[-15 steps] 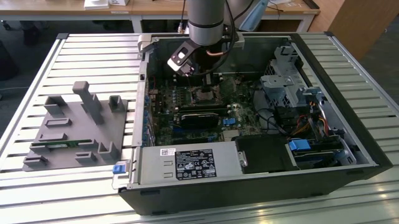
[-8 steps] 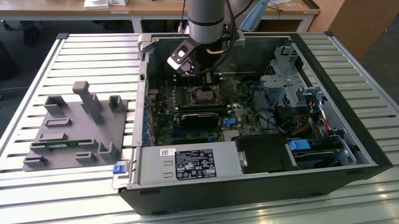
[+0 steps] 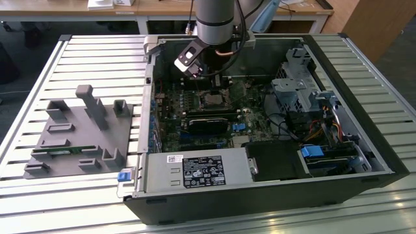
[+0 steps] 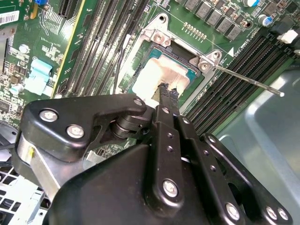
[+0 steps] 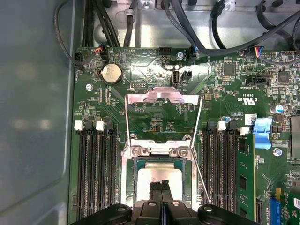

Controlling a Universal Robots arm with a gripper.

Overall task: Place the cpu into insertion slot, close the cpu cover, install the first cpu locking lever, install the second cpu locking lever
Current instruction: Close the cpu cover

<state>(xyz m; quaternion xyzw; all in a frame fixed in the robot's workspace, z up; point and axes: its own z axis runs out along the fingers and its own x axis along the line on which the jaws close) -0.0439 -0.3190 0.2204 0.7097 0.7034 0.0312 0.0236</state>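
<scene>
A work table (image 3: 97, 53) of pale ribbed metal slats carries two things. An open black desktop computer case (image 3: 260, 202) lies on its side across the middle and the exterior view's right of the slats, its open face up and its near wall close to the table's front edge. Just beside it, toward the exterior view's left, rests a flat grey fixture plate (image 3: 78, 146) with several upright grey blocks and posts.

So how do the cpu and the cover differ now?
The cpu lies flat in the socket, under the gripper; the cover stands swung open, away from it. The cpu is solid; the cover is a frame with a window. Both are silvery metal.
</scene>
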